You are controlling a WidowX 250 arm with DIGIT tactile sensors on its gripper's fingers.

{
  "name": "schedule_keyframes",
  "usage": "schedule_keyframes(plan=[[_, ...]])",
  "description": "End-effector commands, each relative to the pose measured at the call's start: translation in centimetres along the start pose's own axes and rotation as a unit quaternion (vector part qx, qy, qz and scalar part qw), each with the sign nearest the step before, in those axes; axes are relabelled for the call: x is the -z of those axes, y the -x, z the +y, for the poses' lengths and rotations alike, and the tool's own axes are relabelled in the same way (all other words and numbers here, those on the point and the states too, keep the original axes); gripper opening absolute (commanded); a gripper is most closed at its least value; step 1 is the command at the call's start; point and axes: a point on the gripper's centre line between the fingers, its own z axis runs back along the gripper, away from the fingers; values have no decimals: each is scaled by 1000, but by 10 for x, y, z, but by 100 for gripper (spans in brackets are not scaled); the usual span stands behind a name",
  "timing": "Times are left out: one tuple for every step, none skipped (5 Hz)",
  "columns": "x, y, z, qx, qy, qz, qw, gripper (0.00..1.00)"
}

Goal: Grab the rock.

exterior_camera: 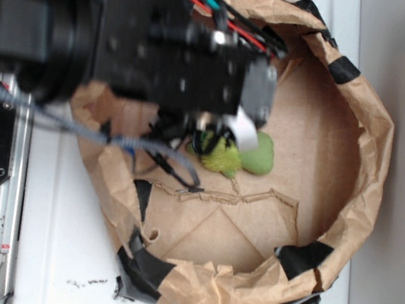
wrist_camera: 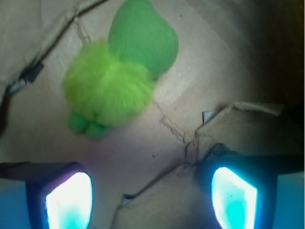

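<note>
Wrist view shows the hand [wrist_camera: 151, 200] spread wide, its two glowing pads apart over bare cardboard floor [wrist_camera: 228, 62], gripping nothing. Beyond them lies the fuzzy green plush toy [wrist_camera: 119, 71]. Exterior view has the black arm [exterior_camera: 129, 32] reaching into the brown paper-walled bin [exterior_camera: 365, 147]. No rock visible.

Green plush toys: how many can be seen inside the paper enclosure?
1. The green plush toy lies on the cardboard floor, just ahead of the open jaws in the wrist view. The arm covers part of the floor, so something may be hidden.
</note>
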Motion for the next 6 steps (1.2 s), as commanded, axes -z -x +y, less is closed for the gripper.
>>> schedule_keyframes(plan=[[0, 7, 21, 24, -45, -15, 999, 100], [-4, 3, 23, 24, -55, -18, 998, 100], [-4, 3, 31, 17, -64, -19, 998, 100], [-2, -4, 26, 22, -65, -26, 997, 100], [-2, -13, 21, 34, -68, -32, 997, 100], [13, -13, 23, 36, -76, -24, 996, 100]])
